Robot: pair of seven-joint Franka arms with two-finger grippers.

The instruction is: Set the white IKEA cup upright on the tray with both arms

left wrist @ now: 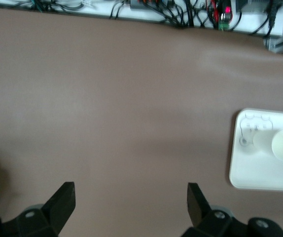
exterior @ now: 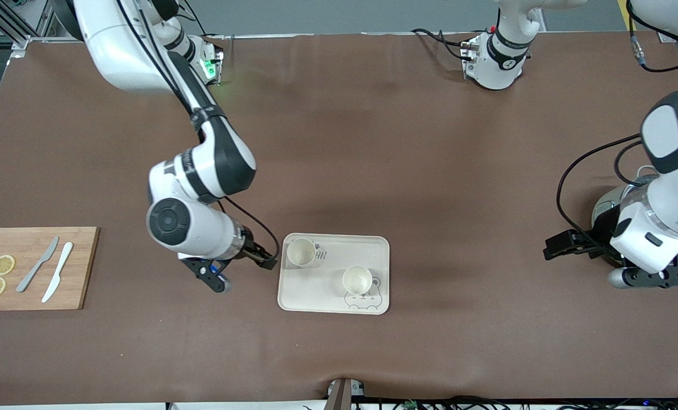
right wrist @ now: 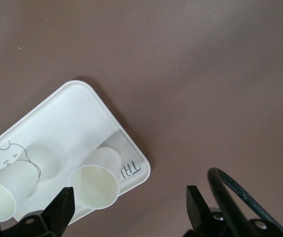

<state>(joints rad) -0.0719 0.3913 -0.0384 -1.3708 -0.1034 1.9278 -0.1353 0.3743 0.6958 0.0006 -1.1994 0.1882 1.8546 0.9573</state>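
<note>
A: Where are the cups seen?

B: Two white cups, one (exterior: 301, 251) and another (exterior: 356, 279), are stood upright on the tray (exterior: 373, 250), low in the frame's centre.

A: And the grippers?

B: The right gripper (exterior: 262, 261) is held wide open and empty just beside the tray, presumably after release. The left gripper (exterior: 567, 246), also open and empty, is moving at the frame's right side.

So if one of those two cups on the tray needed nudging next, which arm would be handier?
The right arm, probably. Its right gripper hangs open just beside the tray, next to the nearest cup. The left gripper is moving, open, at the left arm's end of the table.
</note>
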